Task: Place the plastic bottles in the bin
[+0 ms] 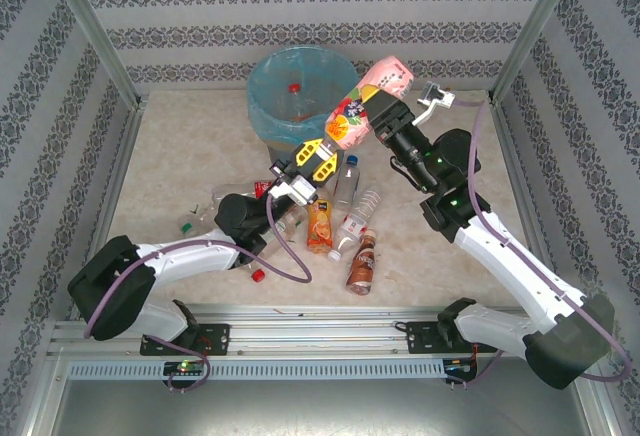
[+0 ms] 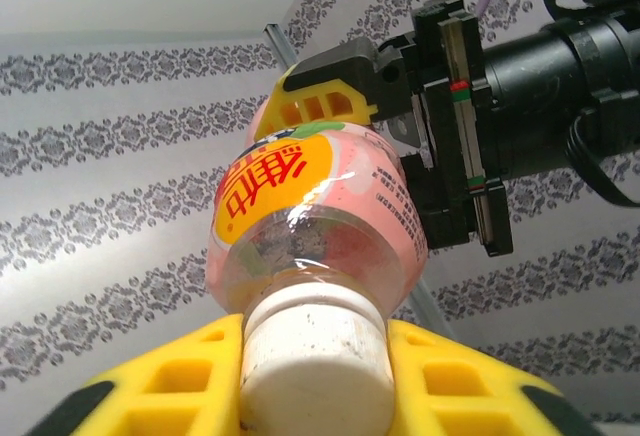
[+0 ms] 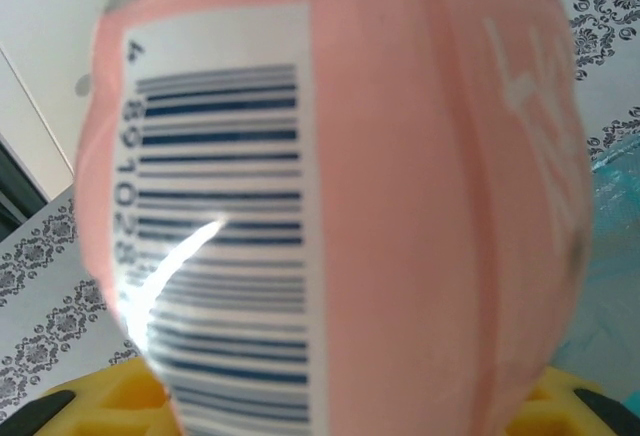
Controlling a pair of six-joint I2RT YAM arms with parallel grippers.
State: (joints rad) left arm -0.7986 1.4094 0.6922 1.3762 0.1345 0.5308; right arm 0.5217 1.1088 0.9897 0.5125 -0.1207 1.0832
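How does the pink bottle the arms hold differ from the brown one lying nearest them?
The pink bottle is in the air, clamped by the left gripper at its white cap and by the right gripper; the brown bottle lies untouched on the table. The pink bottle's label is pale pink; the brown bottle's is dark brown. Neither is in the bin.

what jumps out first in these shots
A pink-labelled bottle is held in mid-air by both arms at once: the left gripper pinches its white cap, and the right gripper clamps its body, just right of the blue-lined bin. Nearer the arms' bases, more bottles lie scattered on the table.
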